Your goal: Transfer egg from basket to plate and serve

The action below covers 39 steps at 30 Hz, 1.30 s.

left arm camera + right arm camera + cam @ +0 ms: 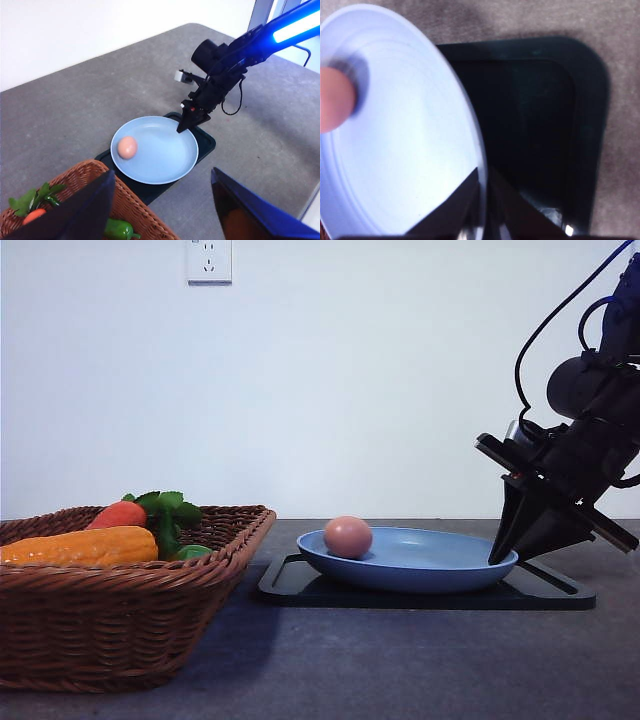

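The tan egg (347, 536) (127, 147) (332, 100) lies in the left part of the light blue plate (430, 560) (160, 155) (405, 150). The plate rests on a black tray (540, 595). My right gripper (497, 558) (181, 129) (484, 210) is shut on the plate's right rim, one finger on each side of the edge. The wicker basket (120, 620) (145, 215) stands at the left. My left gripper (162, 205) hangs open high above the basket's near corner, holding nothing.
In the basket lie a carrot with green leaves (118, 514) (34, 216), a long orange-yellow vegetable (80, 545) and a green pepper (117, 230). Grey tabletop lies in front of the tray. A wall with a socket (209, 260) stands behind.
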Each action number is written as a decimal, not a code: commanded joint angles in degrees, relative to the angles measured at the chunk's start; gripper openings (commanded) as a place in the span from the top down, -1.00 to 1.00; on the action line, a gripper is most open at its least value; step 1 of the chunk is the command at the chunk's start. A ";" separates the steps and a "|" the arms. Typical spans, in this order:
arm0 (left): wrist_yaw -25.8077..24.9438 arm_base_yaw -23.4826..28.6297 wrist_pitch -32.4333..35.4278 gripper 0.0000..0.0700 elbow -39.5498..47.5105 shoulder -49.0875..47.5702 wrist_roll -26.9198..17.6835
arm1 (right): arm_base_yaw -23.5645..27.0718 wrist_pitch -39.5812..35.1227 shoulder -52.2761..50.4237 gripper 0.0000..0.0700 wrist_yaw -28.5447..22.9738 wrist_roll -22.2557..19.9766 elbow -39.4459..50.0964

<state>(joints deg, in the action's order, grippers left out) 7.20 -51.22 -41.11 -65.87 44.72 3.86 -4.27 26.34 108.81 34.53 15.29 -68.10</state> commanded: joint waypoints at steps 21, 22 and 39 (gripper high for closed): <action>5.63 0.34 0.36 0.03 -0.96 6.13 -0.47 | 5.96 14.25 -7.30 0.43 1.50 -5.97 -10.90; 6.14 0.75 0.33 0.13 -0.96 6.92 -0.59 | 6.01 15.50 -8.60 0.49 1.44 -6.60 -10.88; 5.92 21.84 -2.71 1.00 2.36 17.64 -4.01 | -9.50 20.81 -36.38 1.00 -26.28 -11.30 2.61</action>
<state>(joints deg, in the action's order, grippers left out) 13.48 -29.71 -44.34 -63.67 62.24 0.35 -12.75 48.39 72.82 10.55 4.68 -66.15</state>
